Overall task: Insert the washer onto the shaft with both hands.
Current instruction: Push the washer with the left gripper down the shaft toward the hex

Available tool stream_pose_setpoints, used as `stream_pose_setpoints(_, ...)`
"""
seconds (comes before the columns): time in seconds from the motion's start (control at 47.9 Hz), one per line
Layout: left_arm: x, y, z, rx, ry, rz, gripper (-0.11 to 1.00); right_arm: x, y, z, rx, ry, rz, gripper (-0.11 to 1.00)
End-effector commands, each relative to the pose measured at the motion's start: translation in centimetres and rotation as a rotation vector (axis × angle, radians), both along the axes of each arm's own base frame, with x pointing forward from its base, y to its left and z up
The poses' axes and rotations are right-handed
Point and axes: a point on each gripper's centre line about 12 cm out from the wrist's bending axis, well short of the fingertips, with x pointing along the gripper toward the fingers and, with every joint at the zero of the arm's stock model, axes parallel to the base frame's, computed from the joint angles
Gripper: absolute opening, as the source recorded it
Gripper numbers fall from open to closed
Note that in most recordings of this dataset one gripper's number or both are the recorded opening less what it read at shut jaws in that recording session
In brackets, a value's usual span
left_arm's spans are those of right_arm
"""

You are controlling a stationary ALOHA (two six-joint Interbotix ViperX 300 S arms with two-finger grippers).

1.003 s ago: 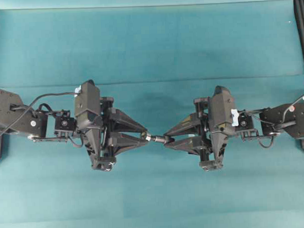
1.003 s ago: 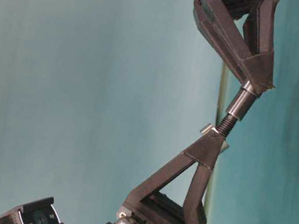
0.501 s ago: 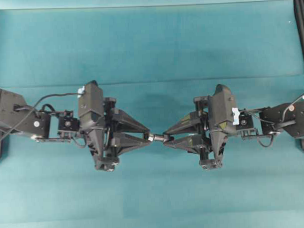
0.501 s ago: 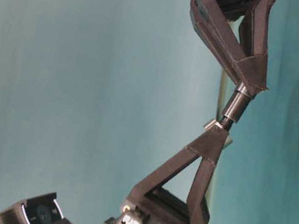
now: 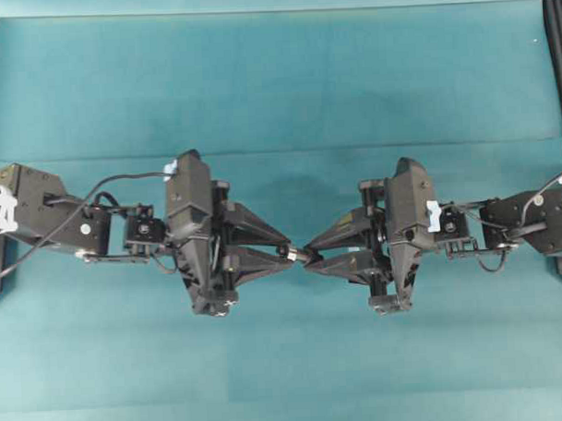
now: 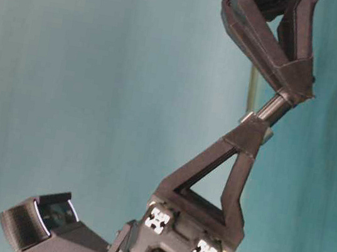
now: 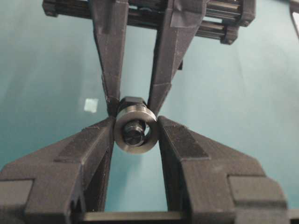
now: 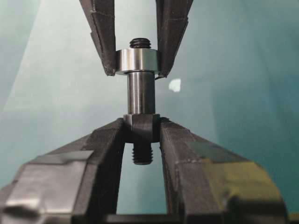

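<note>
Holding the washer (image 8: 136, 61) between my left gripper's (image 7: 135, 128) fingertips, I have it pinched by its outer rim, one pad on each side, above the teal table (image 5: 276, 81). My right gripper (image 8: 141, 128) is clamped on the dark collar of the shaft (image 8: 141, 95), with a short threaded stub poking out behind the pads toward that wrist camera. In the right wrist view the smooth grey part of the shaft runs up from my pads and passes through the washer, and the threaded tip shows just beyond the ring's far face. In the left wrist view I look straight down the bore: the shaft's end sits inside the hole, off-centre toward the lower left (a crescent of gap shows at the upper right). Seen from overhead, my two grippers meet tip to tip in the middle of the table, left arm reaching in from the left, right arm from the right, with only a sliver of metal visible between the fingers. A small pale chip (image 7: 91, 104) lies on the cloth below, well apart from both parts.
</note>
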Motion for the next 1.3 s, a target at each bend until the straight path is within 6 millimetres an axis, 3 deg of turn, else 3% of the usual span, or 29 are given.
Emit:
stream_pose_setpoints(0.0,0.6,-0.5,0.4,0.002,-0.011,-0.014,0.35,0.5,-0.1,0.8,0.003,-0.032,-0.006,0.00)
stream_pose_setpoints(0.564,1.6,-0.7,-0.1,0.022,0.052,-0.021,0.35,0.6,-0.1,0.8,0.002,-0.034,-0.005,0.00)
stream_pose_setpoints(0.815,1.3,-0.7,-1.1,0.028,0.136,-0.020,0.35,0.5,-0.2,0.6,0.001,-0.018,-0.008,0.00)
stream_pose_setpoints(1.274,1.5,-0.7,-1.0,0.027,0.133,-0.020,0.35,0.6,-0.1,0.0,-0.025,0.046,0.005,0.00)
